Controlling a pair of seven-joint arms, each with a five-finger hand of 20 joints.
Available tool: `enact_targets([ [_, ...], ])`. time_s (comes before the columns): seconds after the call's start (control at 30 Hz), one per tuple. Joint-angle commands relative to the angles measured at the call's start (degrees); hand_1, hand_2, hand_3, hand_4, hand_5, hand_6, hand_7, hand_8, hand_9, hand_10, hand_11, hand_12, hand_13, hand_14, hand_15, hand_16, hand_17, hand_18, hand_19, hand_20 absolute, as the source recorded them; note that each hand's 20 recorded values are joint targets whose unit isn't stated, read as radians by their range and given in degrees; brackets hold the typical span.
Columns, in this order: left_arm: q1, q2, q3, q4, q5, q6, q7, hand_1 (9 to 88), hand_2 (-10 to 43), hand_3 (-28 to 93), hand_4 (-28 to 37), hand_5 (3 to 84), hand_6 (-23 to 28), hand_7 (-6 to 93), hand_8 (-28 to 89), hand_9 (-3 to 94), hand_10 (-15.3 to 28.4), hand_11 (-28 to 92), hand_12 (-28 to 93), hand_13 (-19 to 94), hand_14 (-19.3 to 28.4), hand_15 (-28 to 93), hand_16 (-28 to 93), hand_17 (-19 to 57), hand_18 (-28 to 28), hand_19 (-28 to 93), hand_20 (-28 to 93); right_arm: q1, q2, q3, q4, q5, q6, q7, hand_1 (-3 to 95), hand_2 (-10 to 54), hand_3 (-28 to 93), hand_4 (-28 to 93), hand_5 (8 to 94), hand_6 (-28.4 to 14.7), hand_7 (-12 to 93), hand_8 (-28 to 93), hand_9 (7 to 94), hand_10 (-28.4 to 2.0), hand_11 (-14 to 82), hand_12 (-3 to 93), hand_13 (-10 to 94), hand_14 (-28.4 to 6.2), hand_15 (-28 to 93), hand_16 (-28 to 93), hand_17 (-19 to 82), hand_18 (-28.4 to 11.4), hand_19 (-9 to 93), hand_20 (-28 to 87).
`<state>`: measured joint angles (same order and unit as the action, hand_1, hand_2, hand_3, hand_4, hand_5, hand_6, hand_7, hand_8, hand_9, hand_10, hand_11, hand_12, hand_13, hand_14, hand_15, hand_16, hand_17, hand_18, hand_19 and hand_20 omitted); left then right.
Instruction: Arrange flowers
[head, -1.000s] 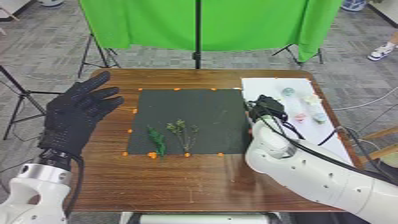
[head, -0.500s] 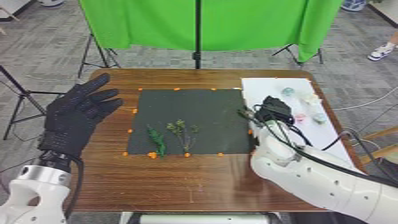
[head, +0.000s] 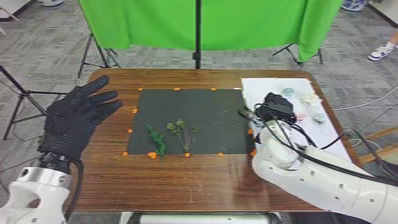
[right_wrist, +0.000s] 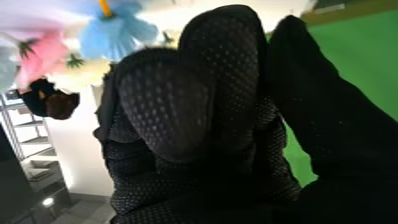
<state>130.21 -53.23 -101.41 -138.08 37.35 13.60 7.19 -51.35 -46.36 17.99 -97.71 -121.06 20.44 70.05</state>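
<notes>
Blue flower (right_wrist: 120, 34) and pink flower (right_wrist: 43, 55) lie beyond the right hand (head: 276, 106), its fingers curled together; the left hand's (head: 73, 122) are loosely apart.

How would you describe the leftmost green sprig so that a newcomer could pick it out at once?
On the brown table lies a dark mat. The leftmost sprig is near its lower left corner in the head view. It is one narrow, deep green frond; the neighbouring sprig branches into thin stems with duller tufts.
</notes>
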Motion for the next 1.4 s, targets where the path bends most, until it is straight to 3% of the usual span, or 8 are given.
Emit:
enact_targets([
  [0.03, 1.4, -0.47, -0.2, -0.29, 0.04, 0.74, -0.27, 20.5, 9.4, 77, -26.9, 37.1, 10.0, 16.1, -10, 34.6, 22.2, 31, 12, 26, 28.4, 60, -13, -9.6, 25.2, 56, 14, -1.0, 1.9, 4.6, -5.3, 2.4, -3.5, -1.6, 35.9, -4.7, 74, -22, 75.8, -3.3, 21, -7, 86.0, -13.0, 31.9, 18.2, 84, -7.2, 59, 19, 42, -22.1, 93, 2],
  [0.17, 1.7, -0.39, -0.35, -0.43, 0.08, 1.0, 0.01, 20.5, 9.4, 77, -26.8, 37.1, 10.0, 16.1, -10, 34.6, 22.2, 31, 12, 26, 28.4, 60, -13, -9.7, 25.2, 56, 14, -2.3, 1.6, 7.1, -7.1, 5.1, -8.2, -2.5, 32.1, -6.0, 71, -21, 63.6, -5.7, 15, -11, 77.1, -17.0, 24.7, 15.3, 80, -9.8, 58, 18, 41, -23.1, 92, -4],
  [0.2, 1.7, 0.19, -0.19, -0.38, -0.38, 1.45, 0.44, 20.5, 9.4, 77, -26.8, 37.1, 10.0, 16.1, -10, 34.6, 22.3, 31, 12, 26, 28.4, 60, -13, -9.7, 25.2, 56, 14, -2.5, 1.5, 7.5, -7.3, 5.4, -9.2, -2.7, 31.6, -6.3, 71, -21, 61.7, -6.4, 14, -11, 75.2, -17.9, 23.1, 15.0, 79, -10.4, 58, 17, 41, -23.2, 91, -5],
  [0.33, 1.7, -0.07, -0.2, -0.4, -0.21, 1.23, 0.26, 20.6, 9.5, 77, -26.8, 37.1, 10.0, 16.1, -10, 34.6, 22.2, 31, 12, 26, 28.4, 60, -13, -9.6, 25.2, 56, 14, -3.1, 0.8, 8.5, -7.4, 7.1, -13.0, -2.8, 31.1, -7.4, 70, -22, 56.6, -7.9, 11, -10, 69.0, -20.7, 18.7, 13.7, 76, -12.2, 58, 16, 41, -24.0, 91, -8],
  [0.8, 1.7, 0.35, -0.25, -0.41, -0.45, 1.49, 0.54, 20.8, 9.3, 77, -26.5, 37.4, 10.1, 16.1, -10, 34.7, 22.2, 31, 12, 26, 28.4, 60, -12, -9.6, 25.2, 56, 14, -1.0, -2.3, 5.7, -2.2, 9.8, -23.1, -0.6, 32.1, -9.1, 68, -22, 53.7, -8.1, 10, -9, 64.6, -22.4, 14.9, 13.2, 76, -12.9, 58, 14, 42, -24.2, 93, -12],
  [1.03, 1.4, 0.31, -0.09, -0.28, -0.43, 1.27, 0.57, 20.9, 9.4, 77, -26.5, 37.5, 10.2, 16.1, -10, 34.8, 22.2, 31, 12, 26, 28.4, 60, -13, -9.7, 25.2, 56, 14, 3.1, -4.6, 0.0, 1.7, 8.2, -22.9, -0.8, 32.8, -9.0, 67, -22, 57.5, -7.4, 11, -10, 67.7, -20.8, 16.7, 14.1, 76, -12.1, 60, 15, 42, -24.3, 93, -11],
  [1.23, 1.7, 0.32, -0.33, -0.36, -0.46, 1.33, 0.82, 20.9, 9.4, 77, -26.3, 37.5, 10.2, 16.3, -10, 34.8, 22.3, 31, 12, 26, 28.4, 60, -13, -9.7, 25.3, 56, 14, 5.6, -6.5, -3.9, 4.5, 7.8, -21.7, -1.7, 38.2, -9.5, 69, -24, 71.6, -3.1, 16, -11, 78.3, -14.7, 23.1, 15.5, 79, -9.0, 60, 16, 42, -23.0, 93, -8],
  [1.4, 1.6, -0.23, -0.45, -0.39, -0.15, 0.91, 0.43, 20.9, 9.4, 77, -26.2, 37.5, 10.2, 16.4, -10, 34.8, 22.3, 31, 12, 26, 28.4, 60, -13, -9.7, 25.3, 56, 14, 5.8, -7.3, -4.4, 5.8, 9.6, -20.0, -2.6, 50.6, -9.5, 64, -28, 83.1, -0.9, 20, 5, 87.8, -10.3, 27.2, 19.9, 83, -6.4, 60, 18, 42, -21.7, 93, -4],
])
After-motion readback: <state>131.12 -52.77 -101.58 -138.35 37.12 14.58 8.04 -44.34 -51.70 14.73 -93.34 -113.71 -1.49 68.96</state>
